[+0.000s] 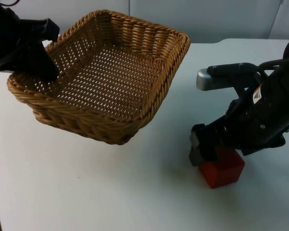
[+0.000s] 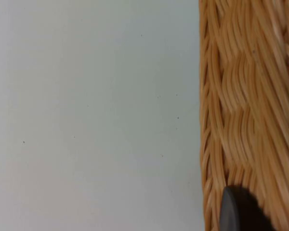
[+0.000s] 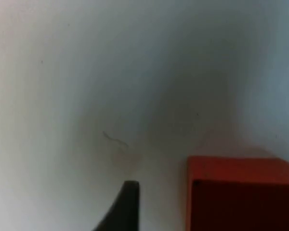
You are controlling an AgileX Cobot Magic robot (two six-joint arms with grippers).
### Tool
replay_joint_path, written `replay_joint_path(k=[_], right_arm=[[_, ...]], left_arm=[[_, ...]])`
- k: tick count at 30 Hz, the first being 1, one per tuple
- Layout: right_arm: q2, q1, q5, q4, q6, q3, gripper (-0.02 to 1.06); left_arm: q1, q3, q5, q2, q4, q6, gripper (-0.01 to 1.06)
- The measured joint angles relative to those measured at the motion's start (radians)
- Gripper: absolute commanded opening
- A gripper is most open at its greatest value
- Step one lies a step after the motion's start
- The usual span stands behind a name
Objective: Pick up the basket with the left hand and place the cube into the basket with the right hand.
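Observation:
A square wicker basket [image 1: 111, 72] stands at the back left of the white table. My left gripper [image 1: 44, 72] is shut on its left rim, one finger inside the wall. The left wrist view has a black fingertip [image 2: 238, 211] pressed against the woven wall [image 2: 250, 106]. A red cube [image 1: 224, 169] lies on the table at the right front. My right gripper [image 1: 216, 151] hangs low right over the cube's back edge, open. From the right wrist, one fingertip [image 3: 127, 204] stands beside the cube [image 3: 241, 192] with a bare gap between them.
The white table [image 1: 86, 192] runs wide in front of the basket and between basket and cube. A grey partition wall [image 1: 221, 17] closes the back. The right arm's bulk [image 1: 265, 110] hangs over the table behind the cube.

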Motion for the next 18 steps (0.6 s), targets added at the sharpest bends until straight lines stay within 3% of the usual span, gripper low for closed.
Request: replay_joint_path(k=[1,2,4,5,6,7,15,18], right_arm=[[0.0,0.0,0.0,0.0,0.0,0.0,0.67],[0.0,0.0,0.002,0.0,0.012,0.0,0.67],[0.0,0.0,0.014,0.0,0.048,0.0,0.32],[0.0,0.0,0.014,0.0,0.048,0.0,0.1],[0.0,0.0,0.014,0.0,0.066,0.0,0.1],[0.0,0.0,0.014,0.0,0.074,-0.002,0.0],[0.0,-0.007,0.022,-0.052,0.165,-0.006,0.0],[-0.022,-0.064,0.073,-0.216,0.32,-0.006,0.0]], left_arm=[[0.0,0.0,0.0,0.0,0.0,0.0,0.0],[0.0,0.0,0.0,0.0,0.0,0.0,0.0],[0.0,0.0,0.0,0.0,0.0,0.0,0.0],[0.0,0.0,0.0,0.0,0.0,0.0,0.0],[0.0,0.0,0.0,0.0,0.0,0.0,0.0],[0.0,0.0,0.0,0.0,0.0,0.0,0.0],[0.0,0.0,0.0,0.0,0.0,0.0,0.0],[0.0,0.0,0.0,0.0,0.0,0.0,0.0]])
